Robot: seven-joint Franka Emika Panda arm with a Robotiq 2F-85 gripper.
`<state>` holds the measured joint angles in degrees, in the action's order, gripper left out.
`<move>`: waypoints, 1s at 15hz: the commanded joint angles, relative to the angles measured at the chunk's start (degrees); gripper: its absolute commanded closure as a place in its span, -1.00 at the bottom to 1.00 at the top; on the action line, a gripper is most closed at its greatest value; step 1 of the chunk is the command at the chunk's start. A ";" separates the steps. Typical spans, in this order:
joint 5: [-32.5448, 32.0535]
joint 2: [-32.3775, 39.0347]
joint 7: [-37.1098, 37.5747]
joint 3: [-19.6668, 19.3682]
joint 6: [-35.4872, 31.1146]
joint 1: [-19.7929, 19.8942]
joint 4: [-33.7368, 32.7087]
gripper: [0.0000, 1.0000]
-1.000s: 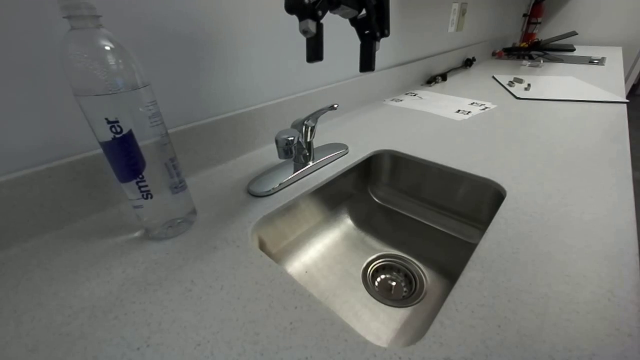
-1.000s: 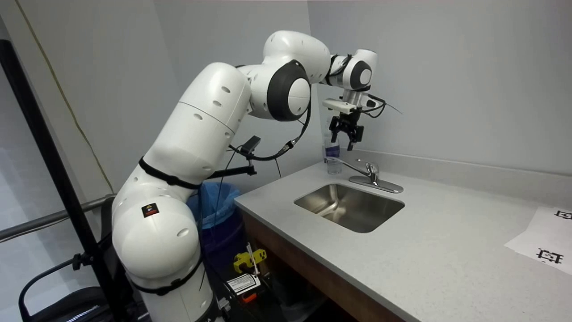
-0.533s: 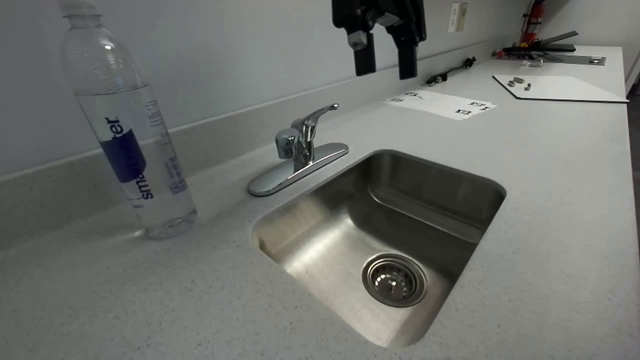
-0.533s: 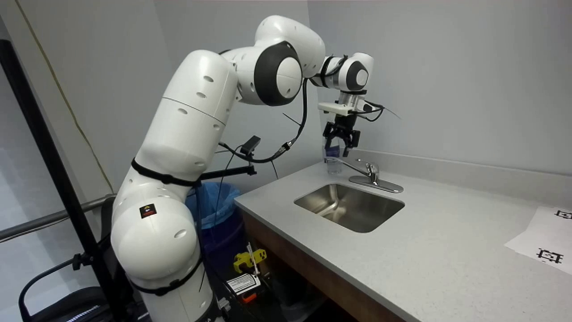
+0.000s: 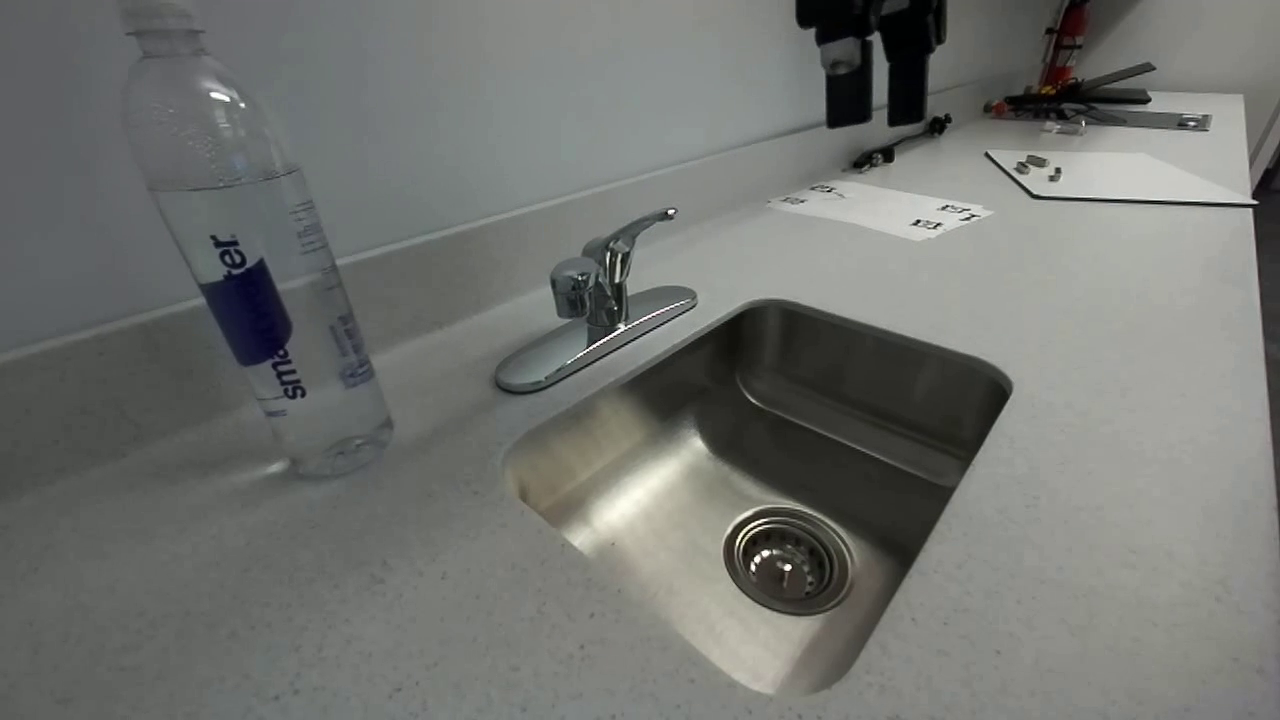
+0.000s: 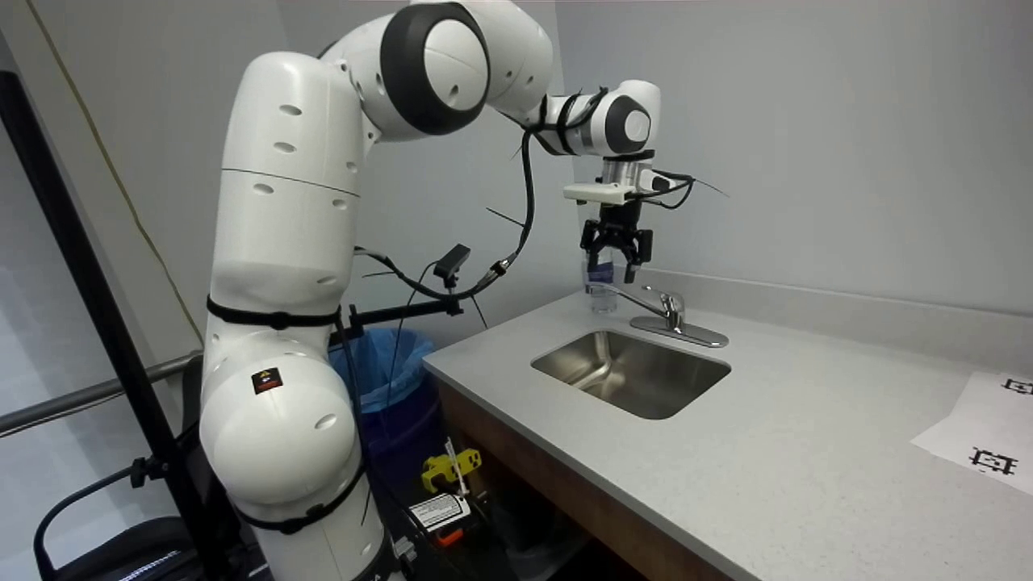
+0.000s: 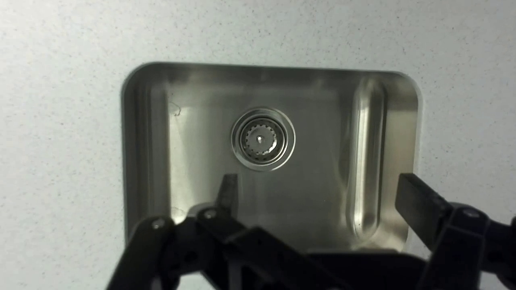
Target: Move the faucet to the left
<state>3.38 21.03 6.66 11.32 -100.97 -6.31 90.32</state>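
The shiny chrome faucet [image 5: 607, 292] stands on its flat base plate at the wall side of the steel sink [image 5: 640, 485]. In an exterior view its long spout reaches left from the faucet body [image 6: 673, 313]. My gripper [image 5: 878, 122] hangs in the air, higher than the faucet and apart from it. In an exterior view the gripper [image 6: 612, 273] appears just above the spout. In the wrist view the fingers of the gripper [image 7: 318, 177] are spread wide over the sink [image 7: 298, 193] with nothing between them. The faucet cannot be made out in the wrist view.
A tall clear water bottle [image 5: 250, 290] stands near the faucet; it shows behind the gripper [image 6: 600, 278] in an exterior view. Printed marker sheets [image 5: 880, 207] lie on the counter beyond the sink. A white board [image 5: 1110, 180] lies farther along. The wall [image 6: 807, 145] rises behind the faucet.
My gripper has moved right in an exterior view and slightly left and down in an exterior view. The arm's elbow has swung back and up. The faucet and bottle have not moved.
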 commanded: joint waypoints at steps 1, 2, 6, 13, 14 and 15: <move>-0.54 -10.68 -2.46 -1.75 -10.51 -0.87 13.81 -1.00; -0.21 -12.78 -2.92 -1.69 -12.73 -0.77 16.65 -1.00; 0.16 -20.56 -3.80 -1.53 -22.86 -0.70 27.44 -1.00; -0.14 -20.25 -2.36 -1.46 -24.87 -0.89 27.81 -1.00; -0.13 -19.93 -2.36 -1.48 -24.87 -0.89 27.71 -1.00; -0.13 -19.80 -2.36 -1.48 -24.87 -0.89 27.72 -1.00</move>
<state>3.24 1.22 4.29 10.65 -125.96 -6.39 118.14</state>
